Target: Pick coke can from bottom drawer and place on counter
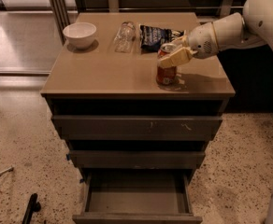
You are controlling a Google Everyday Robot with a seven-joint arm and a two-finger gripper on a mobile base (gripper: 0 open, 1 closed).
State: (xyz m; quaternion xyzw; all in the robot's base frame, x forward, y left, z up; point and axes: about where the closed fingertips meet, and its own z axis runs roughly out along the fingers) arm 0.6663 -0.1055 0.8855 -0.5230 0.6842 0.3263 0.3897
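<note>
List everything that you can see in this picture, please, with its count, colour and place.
coke can: one, red-brown, upright on the counter, right front part
counter: one, tan, top of the drawer cabinet
bottom drawer: one, grey, lowest, pulled open
bowl: one, white, back left of the counter
plastic bottle: one, clear, lying at the back of the counter, near the middle
snack bag: one, dark, back of the counter, right of the bottle
upper drawers: two, grey, above the bottom drawer
floor: speckled beige, around the cabinet
gripper: one, cream, at the upper part of the coke can
arm: one, white, reaching in from the right
</note>
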